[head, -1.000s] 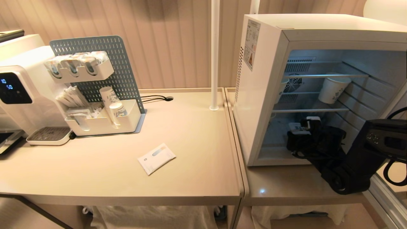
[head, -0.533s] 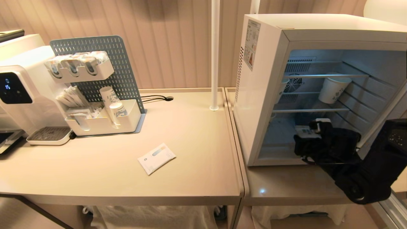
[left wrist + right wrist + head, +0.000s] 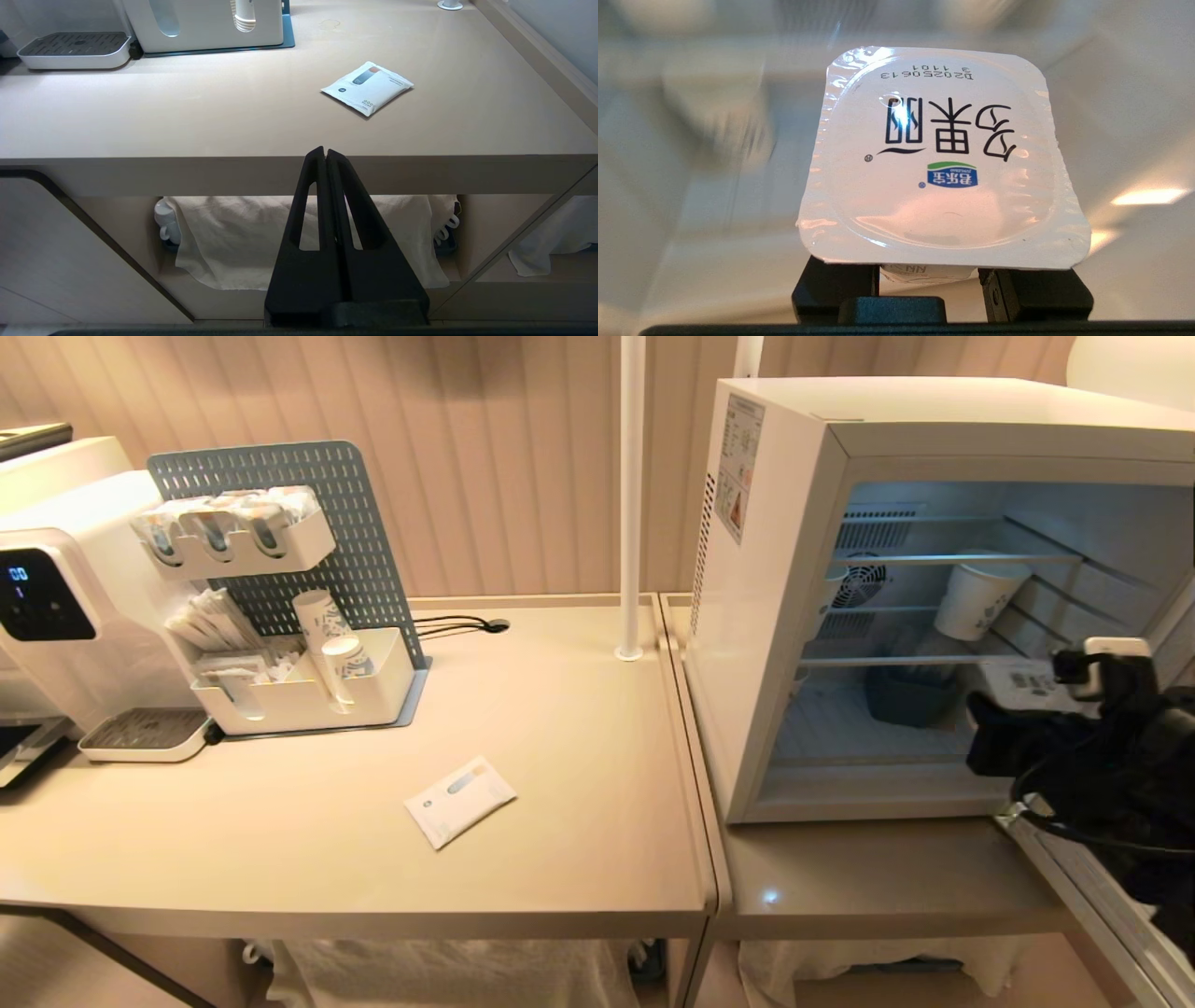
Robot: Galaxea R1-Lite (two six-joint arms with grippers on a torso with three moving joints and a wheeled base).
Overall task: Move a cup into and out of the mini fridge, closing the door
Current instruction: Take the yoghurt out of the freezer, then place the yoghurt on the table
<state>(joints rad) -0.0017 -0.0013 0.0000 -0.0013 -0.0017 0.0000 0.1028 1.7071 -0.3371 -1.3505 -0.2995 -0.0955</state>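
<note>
- Only the right wrist view shows us the grip: the right gripper (image 3: 929,275) has its fingers (image 3: 836,284) pinching the cup (image 3: 941,158) from both sides just under the rim, the flat foil lid spreading above and ahead of them.
- In the head view the right gripper (image 3: 1036,695) sits at the right edge of the mini fridge (image 3: 803,523) opening, with the white, printed lid of the cup (image 3: 1032,686) showing at the fingers.
- The left wrist view alone shows the left gripper (image 3: 326,156), fingers pressed together, hanging below the front edge of the table (image 3: 187,116); a white sachet (image 3: 367,87) lies on the table beyond the fingertips.
- The room: tan tables, a ribbed beige wall, a water dispenser (image 3: 56,588) and a pegboard organiser (image 3: 299,579) well apart from both grippers.
- The door (image 3: 1102,896) stands swung open beneath the right gripper; a paper cup (image 3: 976,597) stands on a wire shelf inside, beyond the fingers.
- The cup stands upright, lid up, its lid's printing upside down in the wrist view.
</note>
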